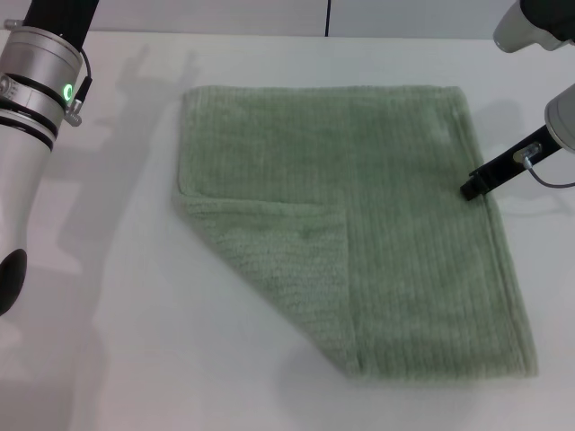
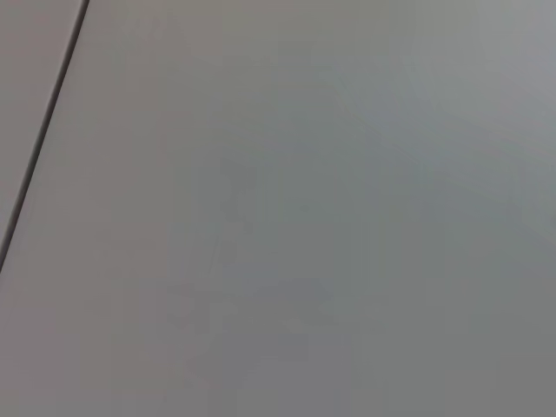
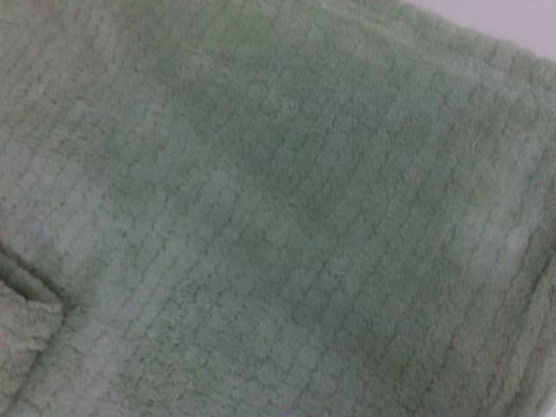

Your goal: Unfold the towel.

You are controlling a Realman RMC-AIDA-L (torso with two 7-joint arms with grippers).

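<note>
The sage-green towel (image 1: 377, 197) lies flat on the white table (image 1: 108, 359). Its near-left corner is folded over onto it as a triangular flap (image 1: 278, 256). My right gripper (image 1: 473, 187) is low at the towel's right edge, touching or just above the hem. The right wrist view is filled by the towel (image 3: 287, 200), with a fold edge (image 3: 35, 300) at one side. My left gripper (image 1: 7, 283) hangs at the far left, well away from the towel. The left wrist view shows only the grey backdrop.
A dark seam (image 1: 328, 16) runs at the back of the table; it also shows in the left wrist view (image 2: 43, 130). Bare white tabletop surrounds the towel on the left and front.
</note>
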